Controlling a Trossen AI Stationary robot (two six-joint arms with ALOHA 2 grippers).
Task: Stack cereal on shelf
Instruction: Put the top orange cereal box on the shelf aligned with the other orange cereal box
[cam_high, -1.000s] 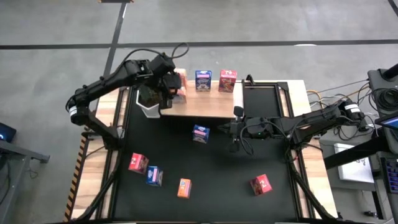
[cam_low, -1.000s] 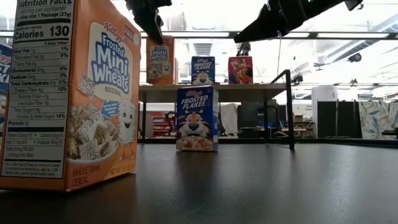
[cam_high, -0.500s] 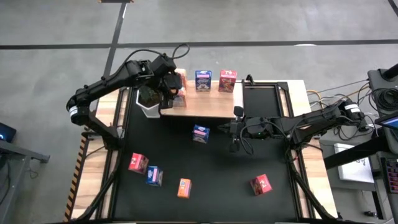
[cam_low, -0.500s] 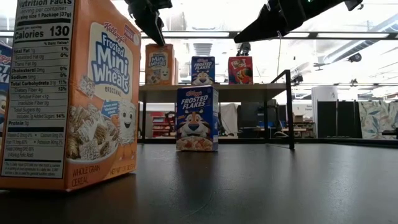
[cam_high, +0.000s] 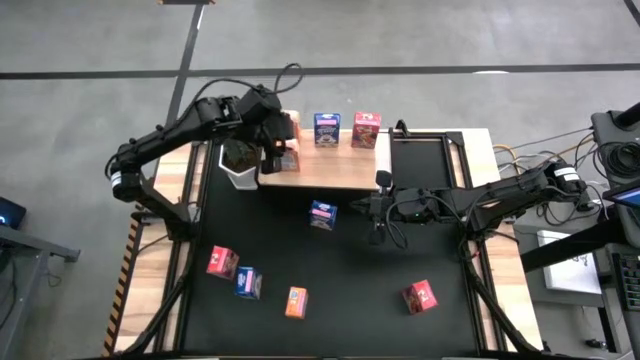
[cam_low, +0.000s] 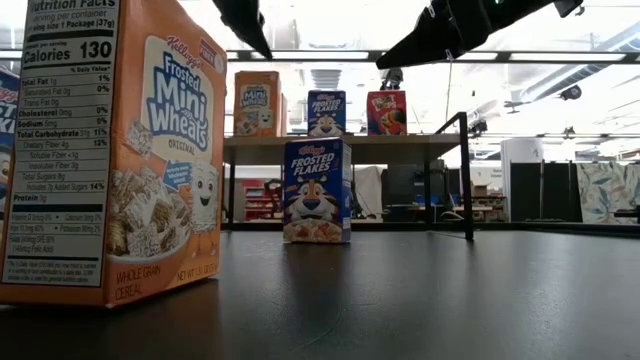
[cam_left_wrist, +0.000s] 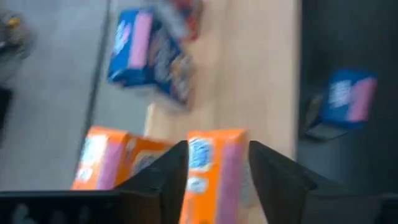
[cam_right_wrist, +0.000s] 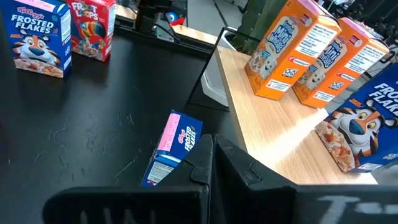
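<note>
The wooden shelf carries two orange boxes at its left end, a blue box and a red box, all standing upright. My left gripper is open above the nearer orange box; its fingers stand on either side of the box, a little above it. My right gripper is shut and empty over the black mat, right of a blue box that stands on the mat.
A red box, a blue box, an orange box and a red box stand on the mat's near half. A potted plant stands left of the shelf. A black frame stands to the right of it.
My left gripper has lowered the orange box onto the shelf's left end beside the other orange box, let go of it and gone up. The box now stands upright on the shelf.
</note>
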